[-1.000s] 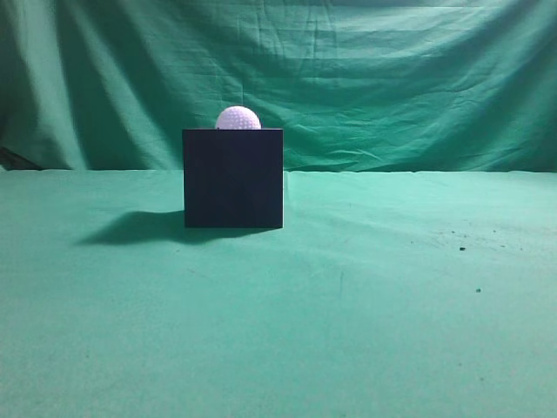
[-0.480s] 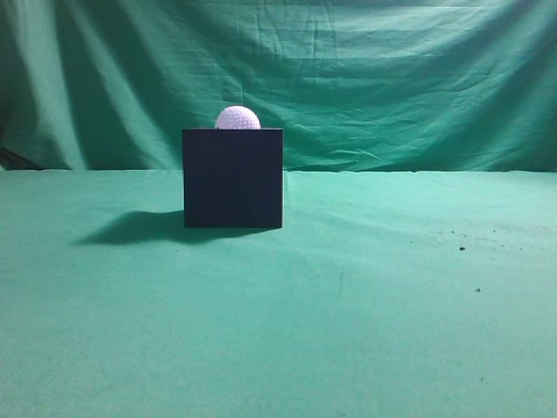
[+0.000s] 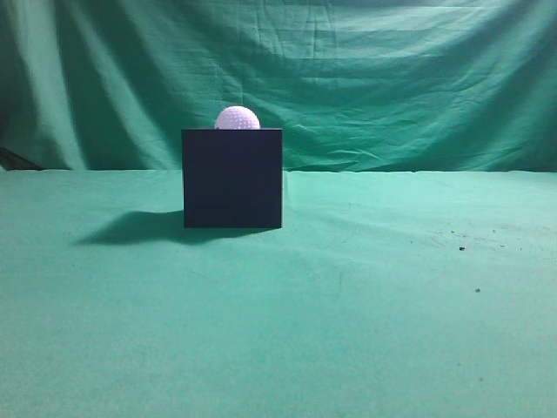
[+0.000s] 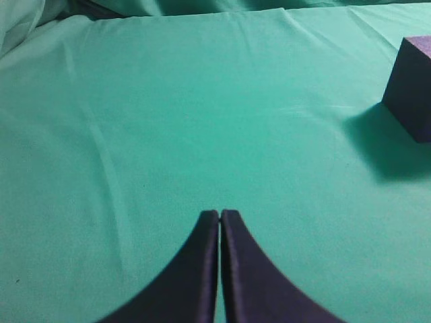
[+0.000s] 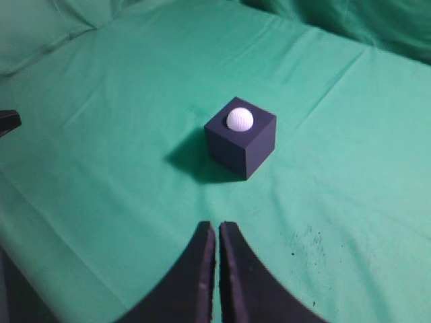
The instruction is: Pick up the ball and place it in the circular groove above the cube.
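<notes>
The dark cube (image 3: 232, 178) stands on the green cloth left of the middle. The white dimpled ball (image 3: 238, 118) rests on its top face. The right wrist view shows the cube (image 5: 246, 145) from above with the ball (image 5: 240, 119) seated in its top. My right gripper (image 5: 217, 227) is shut and empty, well short of the cube. My left gripper (image 4: 220, 215) is shut and empty over bare cloth; a corner of the cube (image 4: 412, 87) shows at the right edge of its view. Neither gripper shows in the exterior view.
Green cloth covers the table (image 3: 348, 313) and hangs as a backdrop (image 3: 392, 78). Small dark specks (image 3: 461, 248) lie on the cloth at the right. A dark object (image 5: 8, 121) pokes in at the left edge of the right wrist view.
</notes>
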Action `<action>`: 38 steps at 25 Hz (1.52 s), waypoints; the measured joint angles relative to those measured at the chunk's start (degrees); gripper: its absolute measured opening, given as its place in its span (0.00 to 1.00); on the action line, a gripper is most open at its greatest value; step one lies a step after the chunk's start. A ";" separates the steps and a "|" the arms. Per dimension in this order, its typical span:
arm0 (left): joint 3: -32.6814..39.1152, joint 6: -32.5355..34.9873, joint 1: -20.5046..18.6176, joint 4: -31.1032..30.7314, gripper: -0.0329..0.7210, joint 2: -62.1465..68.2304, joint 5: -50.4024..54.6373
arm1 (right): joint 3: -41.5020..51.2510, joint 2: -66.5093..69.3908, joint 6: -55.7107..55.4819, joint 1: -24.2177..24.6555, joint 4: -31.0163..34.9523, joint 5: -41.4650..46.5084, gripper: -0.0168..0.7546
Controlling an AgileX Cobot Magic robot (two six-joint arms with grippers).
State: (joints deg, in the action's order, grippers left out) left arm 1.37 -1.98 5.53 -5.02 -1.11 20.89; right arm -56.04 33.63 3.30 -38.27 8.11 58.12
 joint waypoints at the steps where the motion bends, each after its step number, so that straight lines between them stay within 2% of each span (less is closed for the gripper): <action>1: 0.00 0.00 0.00 0.00 0.04 0.00 0.00 | 1.49 -1.32 0.11 0.00 0.00 -1.22 0.02; 5: 0.00 0.00 0.00 0.00 0.04 0.00 0.00 | 10.14 -7.59 0.45 0.00 -0.64 -7.92 0.02; 7: 0.00 0.00 0.00 0.00 0.04 0.00 0.00 | 15.58 -11.13 0.50 1.65 -0.74 -12.46 0.02; 17: 0.00 0.00 0.00 0.00 0.04 0.00 0.00 | 41.39 -27.35 1.00 27.05 -1.10 -33.47 0.02; 22: 0.00 0.00 0.00 0.00 0.04 0.00 0.00 | 51.38 -33.03 1.00 35.33 -1.10 -36.39 0.02; 27: 0.00 0.00 0.00 0.00 0.04 0.00 0.00 | 57.42 -34.18 1.00 37.52 -0.88 -36.34 0.02; 38: 0.00 0.00 0.00 0.00 0.04 0.00 0.00 | 57.57 -34.18 1.00 37.52 -0.88 -36.33 0.02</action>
State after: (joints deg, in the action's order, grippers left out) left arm 1.37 -1.98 5.53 -5.02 -1.11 20.89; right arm 1.53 -0.55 4.30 -0.76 7.23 21.79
